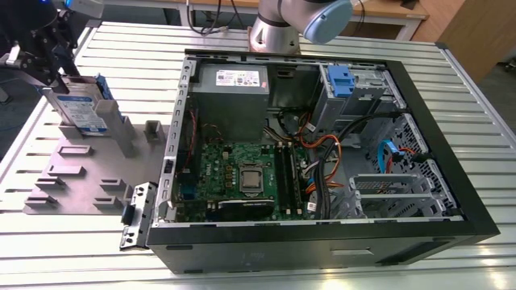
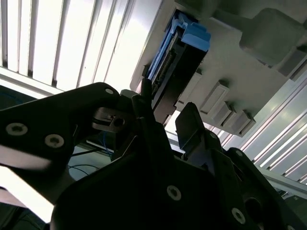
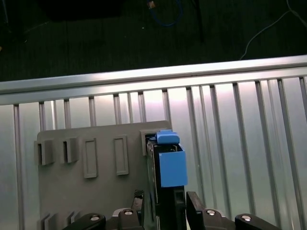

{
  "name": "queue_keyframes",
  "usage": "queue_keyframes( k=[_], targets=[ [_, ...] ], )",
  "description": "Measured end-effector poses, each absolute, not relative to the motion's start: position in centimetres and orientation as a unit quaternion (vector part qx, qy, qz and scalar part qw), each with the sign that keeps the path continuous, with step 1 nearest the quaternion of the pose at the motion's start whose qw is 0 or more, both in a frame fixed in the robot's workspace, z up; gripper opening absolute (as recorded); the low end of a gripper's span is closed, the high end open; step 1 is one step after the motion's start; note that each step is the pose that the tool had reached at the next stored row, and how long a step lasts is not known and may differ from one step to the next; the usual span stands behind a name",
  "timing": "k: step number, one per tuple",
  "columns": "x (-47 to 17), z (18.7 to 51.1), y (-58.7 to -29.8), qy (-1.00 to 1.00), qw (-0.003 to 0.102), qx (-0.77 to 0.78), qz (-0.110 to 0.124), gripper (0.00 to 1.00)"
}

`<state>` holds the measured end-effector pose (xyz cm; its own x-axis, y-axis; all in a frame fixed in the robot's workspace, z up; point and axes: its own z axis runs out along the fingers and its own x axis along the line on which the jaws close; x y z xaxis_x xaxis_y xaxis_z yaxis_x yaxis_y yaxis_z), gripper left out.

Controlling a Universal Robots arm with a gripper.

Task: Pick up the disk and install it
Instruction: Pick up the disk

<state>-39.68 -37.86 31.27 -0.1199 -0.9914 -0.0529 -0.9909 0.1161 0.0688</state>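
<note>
In the exterior view the tool (image 1: 55, 78) hangs at the far upper end of the exterior view's left. It is right at the top end of the disk (image 1: 81, 112). The disk stands on edge in a slot of a grey fixture plate (image 1: 89, 175), its white-and-blue label facing the camera and a blue rail down its right-hand edge. The plate lies on the slatted metal table (image 1: 137, 42), just beside an open computer case (image 1: 451, 181) that lies on its side. Inside the case are a green motherboard (image 1: 241, 175), a grey power supply (image 1: 229, 81) and a drive cage with a blue bracket (image 1: 342, 81). The arm's base (image 1: 278, 33) stands behind the case.

In the second wrist view the tool (image 2: 165, 108) is spread, and the disk (image 2: 180, 57) runs away from between its black fingers (image 2: 192, 120). A strip of light shows between the disk and one finger. The fixture plate (image 2: 225, 86) lies beside the disk.

In the first wrist view the disk (image 3: 171, 165) is seen edge on, its blue handle uppermost, seated in the plate (image 3: 96, 191). The tool (image 3: 165, 199) straddles its near end, one finger (image 3: 194, 203) close on each side.
</note>
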Motion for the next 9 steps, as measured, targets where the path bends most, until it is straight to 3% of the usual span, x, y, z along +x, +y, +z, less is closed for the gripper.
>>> queue_keyframes(
  k=[9],
  targets=[
    [-39.68, 30.44, -37.86, -0.746, 0.003, 0.665, -0.043, 0.47]
  ],
)
